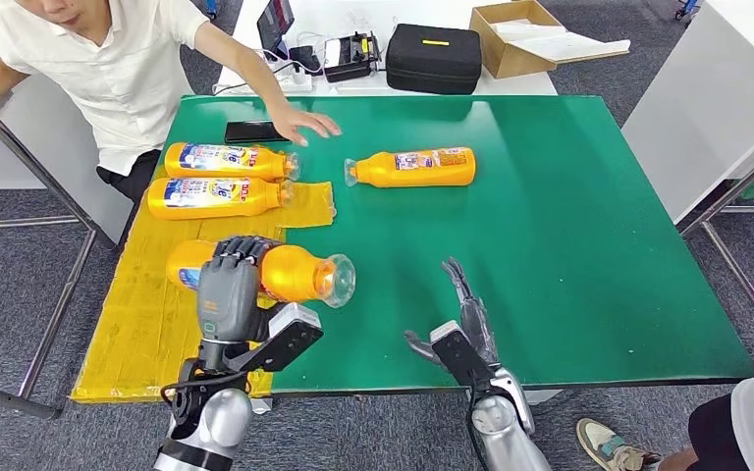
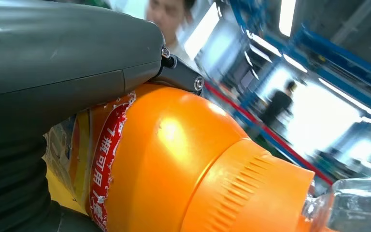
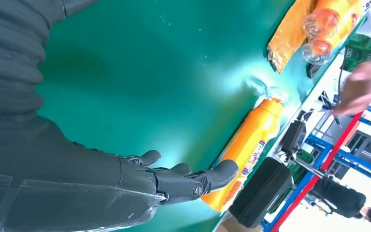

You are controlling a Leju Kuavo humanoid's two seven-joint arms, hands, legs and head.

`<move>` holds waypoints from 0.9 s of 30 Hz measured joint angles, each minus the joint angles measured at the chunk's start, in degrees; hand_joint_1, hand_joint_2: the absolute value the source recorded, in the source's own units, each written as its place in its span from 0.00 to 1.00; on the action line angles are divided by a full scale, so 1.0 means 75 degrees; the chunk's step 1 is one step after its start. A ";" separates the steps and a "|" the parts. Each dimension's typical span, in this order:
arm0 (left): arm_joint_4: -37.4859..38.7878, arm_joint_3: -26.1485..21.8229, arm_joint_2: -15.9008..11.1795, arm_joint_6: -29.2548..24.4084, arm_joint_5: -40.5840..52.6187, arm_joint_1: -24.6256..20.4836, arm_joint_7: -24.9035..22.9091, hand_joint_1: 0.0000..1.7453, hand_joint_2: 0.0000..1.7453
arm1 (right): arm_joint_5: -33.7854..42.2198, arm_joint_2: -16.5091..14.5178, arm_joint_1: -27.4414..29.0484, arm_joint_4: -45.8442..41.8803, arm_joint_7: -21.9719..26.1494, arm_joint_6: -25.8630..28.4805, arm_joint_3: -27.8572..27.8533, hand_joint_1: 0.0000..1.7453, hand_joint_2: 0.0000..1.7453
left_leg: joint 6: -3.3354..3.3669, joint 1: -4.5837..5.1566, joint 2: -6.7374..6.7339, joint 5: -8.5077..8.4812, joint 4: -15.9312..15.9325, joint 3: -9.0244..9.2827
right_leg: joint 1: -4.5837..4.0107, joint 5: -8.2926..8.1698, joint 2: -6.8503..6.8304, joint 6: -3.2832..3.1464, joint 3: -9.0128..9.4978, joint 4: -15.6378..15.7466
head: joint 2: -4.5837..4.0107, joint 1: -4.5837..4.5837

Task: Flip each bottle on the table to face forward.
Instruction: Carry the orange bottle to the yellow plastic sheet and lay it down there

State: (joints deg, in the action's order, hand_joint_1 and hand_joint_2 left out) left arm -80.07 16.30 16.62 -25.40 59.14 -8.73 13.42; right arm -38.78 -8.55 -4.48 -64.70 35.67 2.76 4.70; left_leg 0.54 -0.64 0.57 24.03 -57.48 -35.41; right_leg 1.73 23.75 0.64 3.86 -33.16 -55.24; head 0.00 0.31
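Note:
Several orange bottles with clear caps lie on their sides on the green table [image 1: 569, 255]. My left hand [image 1: 231, 280] grips the nearest bottle [image 1: 295, 273] over the yellow cloth [image 1: 142, 324]; close up it shows as an orange bottle [image 2: 183, 164] with a red-edged label under my left hand [image 2: 53, 72]. Two labelled bottles [image 1: 224, 160] [image 1: 216, 196] lie side by side at the far left. Another bottle [image 1: 414, 167] lies alone at mid-table, also seen as a bottle [image 3: 244, 150] beyond my right hand [image 3: 183, 181]. My right hand [image 1: 461, 329] hovers open by the near edge, fingers spread.
A person at the far left reaches a hand [image 1: 302, 124] over the table beside a black phone [image 1: 253, 130]. Behind the table stand a black case [image 1: 433, 57], a cardboard box [image 1: 530, 37] and small devices [image 1: 351, 54]. Another person's shoe [image 1: 609, 446] shows at bottom right.

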 joint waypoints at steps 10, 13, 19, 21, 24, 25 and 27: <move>0.0231 -0.0820 -0.0012 -0.0165 0.0577 -0.0244 -0.0014 1.00 1.00 | -0.0066 -0.0174 -0.0056 0.0000 0.0126 0.0039 -0.0230 0.00 1.00 | -0.0003 0.0001 0.0003 -0.0008 -0.0002 -0.0004 | 0.0004 -0.0001 -0.0002 0.0000 0.0000 -0.0001 | 0.0000 0.0000; 0.0280 -0.0889 -0.0012 -0.0174 0.0578 -0.0268 -0.0006 1.00 1.00 | -0.0075 -0.0183 -0.0063 0.0000 0.0126 0.0039 -0.0245 0.00 1.00 | -0.0003 0.0001 0.0003 -0.0007 -0.0002 -0.0005 | 0.0004 0.0000 -0.0002 0.0000 -0.0001 -0.0001 | 0.0000 0.0000; 0.0314 -0.0949 -0.0012 -0.0174 0.0579 -0.0302 -0.0004 1.00 1.00 | -0.0066 -0.0186 -0.0069 0.0002 0.0126 0.0039 -0.0264 0.00 1.00 | -0.0003 0.0000 0.0003 -0.0008 -0.0001 -0.0004 | 0.0001 0.0000 -0.0002 0.0000 -0.0002 -0.0001 | 0.0000 0.0000; 0.0316 -0.0972 -0.0012 -0.0173 0.0588 -0.0304 -0.0006 1.00 1.00 | -0.0063 -0.0186 -0.0070 0.0002 0.0127 0.0039 -0.0268 0.00 1.00 | -0.0003 -0.0001 0.0003 -0.0008 -0.0001 -0.0004 | 0.0001 0.0000 -0.0002 0.0000 -0.0002 -0.0001 | 0.0000 0.0000; 0.0331 -0.1006 -0.0012 -0.0168 0.0664 -0.0312 -0.0039 1.00 1.00 | -0.0061 -0.0189 -0.0070 0.0003 0.0137 0.0036 -0.0272 0.00 1.00 | -0.0003 -0.0001 0.0003 -0.0008 -0.0001 -0.0004 | 0.0002 0.0000 -0.0002 0.0000 -0.0001 -0.0001 | 0.0000 0.0000; 0.0341 -0.1015 -0.0012 -0.0157 0.0703 -0.0315 -0.0056 1.00 1.00 | -0.0060 -0.0192 -0.0070 0.0004 0.0146 0.0030 -0.0273 0.00 1.00 | -0.0003 -0.0001 0.0003 -0.0008 -0.0001 -0.0004 | 0.0002 0.0000 -0.0002 0.0000 -0.0001 -0.0001 | 0.0000 0.0000; 0.0388 -0.1031 -0.0012 -0.0070 0.0866 -0.0336 -0.0125 1.00 1.00 | -0.0048 -0.0198 -0.0073 0.0015 0.0205 0.0003 -0.0268 0.00 1.00 | -0.0003 0.0000 0.0003 -0.0008 -0.0001 -0.0004 | 0.0003 0.0000 -0.0002 0.0000 -0.0001 -0.0001 | 0.0000 0.0000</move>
State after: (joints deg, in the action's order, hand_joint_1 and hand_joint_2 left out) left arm -77.16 8.57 16.52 -25.93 65.64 -11.25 12.49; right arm -39.14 -10.04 -5.03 -64.58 37.21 2.79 2.69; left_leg 0.52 -0.65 0.59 23.97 -57.49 -35.44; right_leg 1.75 23.74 0.62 3.86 -33.17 -55.24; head 0.00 0.31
